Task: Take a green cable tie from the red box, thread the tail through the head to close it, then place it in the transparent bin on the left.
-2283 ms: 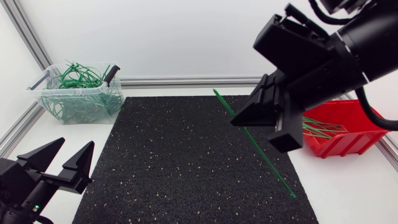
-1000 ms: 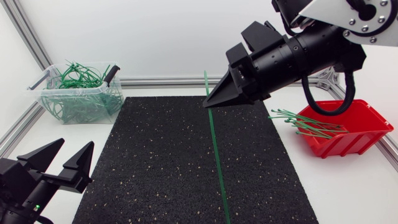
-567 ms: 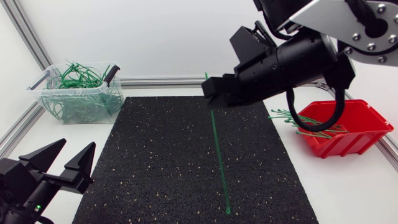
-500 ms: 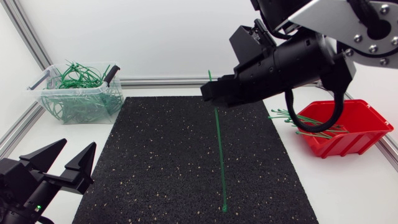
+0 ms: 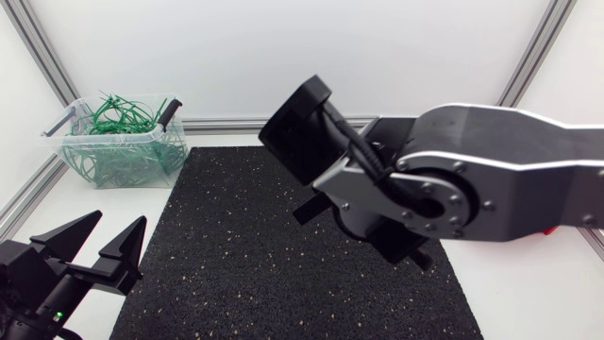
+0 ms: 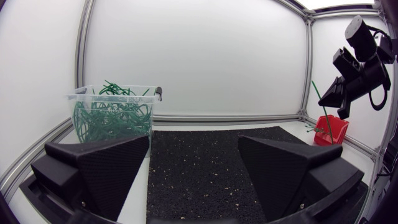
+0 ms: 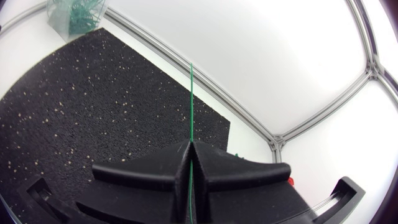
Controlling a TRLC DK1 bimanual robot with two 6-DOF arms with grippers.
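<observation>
Clearly the pick is done: the right pincer (image 7: 190, 144) is clamped on a green cable tie (image 7: 191, 93), raised over the black mat (image 5: 236, 255), its long end pointing ahead. The left pincer (image 5: 115, 222) gapes wide at the worktop's near left corner. Threading comes next, I judge, needing that pincer to catch the free end. The clear bin (image 5: 118, 161) sits at the far left corner.
</observation>
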